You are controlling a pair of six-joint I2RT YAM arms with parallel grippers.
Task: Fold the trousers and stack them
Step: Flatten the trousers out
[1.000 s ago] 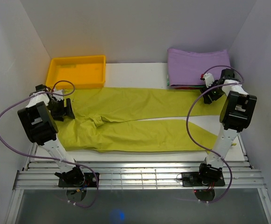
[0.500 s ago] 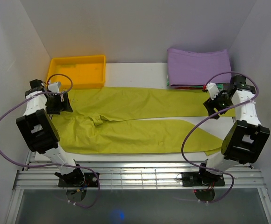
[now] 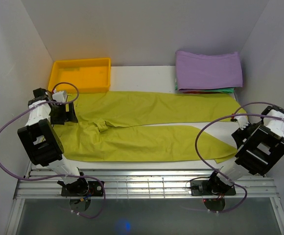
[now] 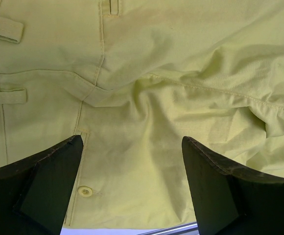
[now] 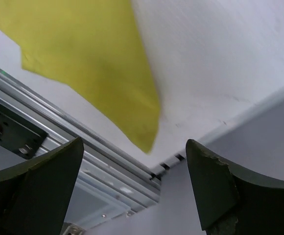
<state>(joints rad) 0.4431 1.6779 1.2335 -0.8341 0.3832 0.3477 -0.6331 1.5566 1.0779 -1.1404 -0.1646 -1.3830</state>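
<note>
Our right claw (image 5: 134, 143) has opened and swung clear of the trousers (image 3: 147, 122); left claw (image 4: 131, 139) gapes over the waist (image 4: 44, 83). No fold yet.

You have a white table (image 3: 142, 74). The trousers (image 3: 147, 122) lie flat across it, with the waist at the left and both legs going to the right. The near leg ends in a slanted edge close to the near right corner. At the far left stands a yellow tray (image 3: 78, 62), just beside the trousers. At the far right lies a folded stack (image 3: 208, 68), purple on top.
</note>
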